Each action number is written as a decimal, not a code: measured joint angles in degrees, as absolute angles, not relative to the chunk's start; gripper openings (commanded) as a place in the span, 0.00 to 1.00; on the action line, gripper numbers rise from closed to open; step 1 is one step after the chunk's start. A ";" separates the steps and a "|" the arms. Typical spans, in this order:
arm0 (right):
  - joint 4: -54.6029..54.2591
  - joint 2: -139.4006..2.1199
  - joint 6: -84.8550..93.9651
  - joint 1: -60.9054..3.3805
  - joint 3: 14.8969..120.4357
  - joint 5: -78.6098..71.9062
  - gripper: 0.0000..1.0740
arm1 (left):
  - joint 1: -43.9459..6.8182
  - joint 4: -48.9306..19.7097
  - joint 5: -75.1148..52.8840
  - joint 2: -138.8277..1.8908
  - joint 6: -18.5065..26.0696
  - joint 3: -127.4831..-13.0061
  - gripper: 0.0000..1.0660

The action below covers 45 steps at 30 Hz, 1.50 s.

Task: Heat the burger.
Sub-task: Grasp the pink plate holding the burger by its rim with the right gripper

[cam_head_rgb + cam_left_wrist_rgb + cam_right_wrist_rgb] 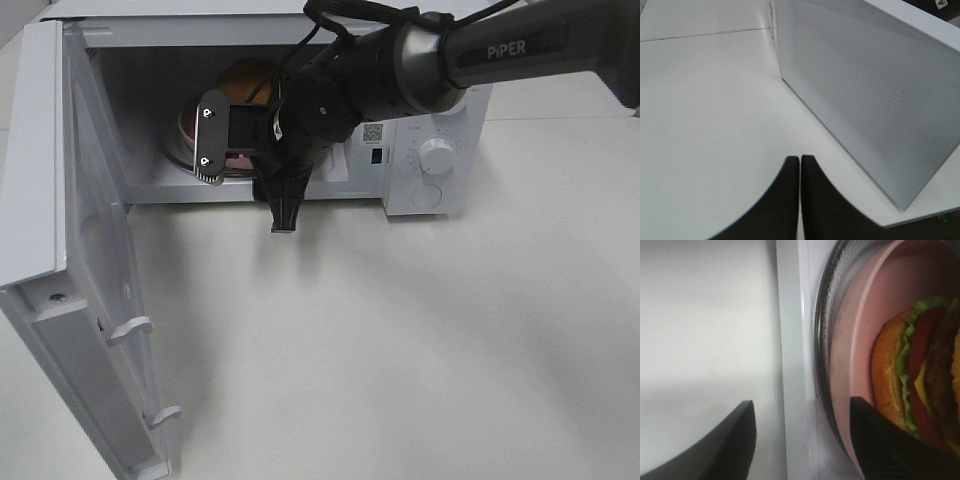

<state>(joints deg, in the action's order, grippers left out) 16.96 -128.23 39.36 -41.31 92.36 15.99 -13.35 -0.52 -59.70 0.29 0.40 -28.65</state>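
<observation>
The burger (245, 85), with golden bun, green lettuce, red tomato and a dark patty, sits on a pink plate (188, 125) on the glass turntable inside the open microwave (420, 110). My right gripper (247, 175) is at the front of the microwave opening, open and empty. In the right wrist view the burger (912, 375) lies on the pink plate (860, 340), and the right gripper (801, 407) straddles the microwave's front sill beside the plate's rim. My left gripper (800, 162) is shut and empty above the table. It is out of the high view.
The microwave door (90, 250) stands wide open at the left, reaching toward the table's front. Its meshed panel (865, 85) is close to my left gripper. The control panel with a round knob (437, 155) is on the microwave's right side. White table (400, 340) lies in front.
</observation>
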 measured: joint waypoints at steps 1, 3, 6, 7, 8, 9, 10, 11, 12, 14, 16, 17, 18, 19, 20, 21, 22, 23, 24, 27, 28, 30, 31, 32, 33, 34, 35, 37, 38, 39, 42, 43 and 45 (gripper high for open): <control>16.96 -128.23 39.36 -41.31 92.36 15.99 0.49 | -13.35 -0.52 -59.70 0.29 0.40 -28.65 0.00; 16.96 -128.23 39.36 -41.31 92.36 17.02 0.49 | -13.35 -0.52 -59.70 0.29 0.40 -28.65 0.00; 16.96 -128.23 39.36 -41.31 92.36 17.13 0.49 | -13.35 -0.52 -59.70 0.29 0.40 -28.65 0.00; 16.96 -128.23 39.36 -41.31 92.36 17.13 0.49 | -13.35 -0.52 -59.70 0.29 0.40 -28.65 0.00; 16.96 -128.17 39.36 -41.31 92.36 17.13 0.49 | -13.35 -0.52 -59.70 0.29 0.40 -28.65 0.00; 16.96 -128.17 39.36 -41.31 92.36 17.13 0.49 | -13.35 -0.52 -59.70 0.29 0.40 -28.65 0.00; 16.96 -128.17 39.30 -41.31 92.36 17.13 0.49 | -13.35 -0.52 -59.70 0.29 0.40 -28.65 0.00; 16.96 -128.11 39.30 -41.31 92.36 17.19 0.49 | -13.35 -0.52 -59.70 0.29 0.40 -28.65 0.00; 16.96 -128.11 39.30 -41.31 92.36 17.19 0.49 | -13.35 -0.52 -59.70 0.29 0.40 -28.65 0.00; 16.96 -128.11 39.30 -41.31 92.36 17.48 0.49 | -13.35 -0.52 -59.70 0.29 0.40 -28.65 0.00; 17.02 -128.11 39.30 -41.31 92.36 17.65 0.49 | -13.35 -0.52 -59.70 0.29 0.40 -28.65 0.00; 17.02 -128.11 39.30 -41.31 92.36 17.65 0.49 | -13.35 -0.52 -59.70 0.29 0.40 -28.65 0.00; 17.25 -128.11 39.30 -41.31 92.36 17.76 0.49 | -13.35 -0.52 -59.70 0.29 0.40 -28.65 0.00; 17.42 -128.11 39.19 -41.31 92.36 17.88 0.49 | -13.35 -0.52 -59.70 0.29 0.40 -28.65 0.00; 17.42 -128.11 39.19 -41.31 92.36 17.88 0.49 | -13.35 -0.52 -59.70 0.29 0.40 -28.65 0.00; 17.53 -128.06 39.08 -41.31 92.36 18.28 0.49 | -13.35 -0.52 -59.70 0.29 0.40 -28.65 0.00; 17.53 -128.06 38.85 -41.31 92.36 18.45 0.49 | -13.35 -0.52 -59.70 0.29 0.40 -28.65 0.00; 17.53 -128.06 38.85 -41.31 92.36 18.45 0.49 | -13.35 -0.52 -59.70 0.29 0.40 -28.65 0.00; 17.65 -127.65 37.93 -41.31 92.36 18.91 0.49 | -13.35 -0.52 -59.70 0.29 0.40 -28.65 0.00; 18.28 -127.08 36.50 -41.31 92.36 19.08 0.49 | -13.35 -0.52 -59.70 0.29 0.40 -28.65 0.00; 18.28 -127.08 36.50 -41.31 92.36 19.08 0.49 | -13.35 -0.52 -59.70 0.29 0.40 -28.65 0.00; 19.02 -126.80 36.33 -41.31 92.36 19.08 0.49 | -13.35 -0.52 -59.70 0.29 0.40 -28.65 0.00; 20.11 -126.74 36.33 -41.31 92.36 19.08 0.49 | -13.35 -0.52 -59.70 0.29 0.40 -28.65 0.00; 20.51 -126.74 36.33 -41.31 92.36 19.08 0.49 | -13.35 -0.52 -59.70 0.29 0.40 -28.65 0.00; 20.51 -126.74 36.33 -41.31 92.36 19.08 0.49 | -13.35 -0.52 -59.70 0.29 0.40 -28.65 0.00; 21.08 -126.74 36.33 -41.31 92.36 19.08 0.49 | -13.35 -0.52 -59.70 0.29 0.40 -28.65 0.00; 21.43 -126.74 36.27 -41.31 92.36 19.08 0.49 | -13.35 -0.52 -59.70 0.29 0.40 -28.65 0.00; 22.06 -126.74 36.27 -41.31 92.36 19.08 0.49 | -13.35 -0.52 -59.70 0.29 0.40 -28.65 0.00; 22.23 -126.74 36.27 -41.31 92.36 19.08 0.49 | -13.35 -0.52 -59.70 0.29 0.40 -28.65 0.00; 22.23 -126.74 36.27 -41.31 92.36 19.08 0.49 | -13.35 -0.52 -59.70 0.29 0.40 -28.65 0.00; 22.52 -126.74 36.27 -41.31 92.36 19.08 0.49 | -13.35 -0.52 -59.70 0.29 0.40 -28.65 0.00; 22.52 -126.74 36.27 -41.31 92.36 19.02 0.49 | -13.35 -0.52 -59.70 0.29 0.40 -28.65 0.00; 22.52 -126.74 36.27 -41.31 92.36 18.51 0.49 | -13.35 -0.52 -59.70 0.29 0.40 -28.65 0.00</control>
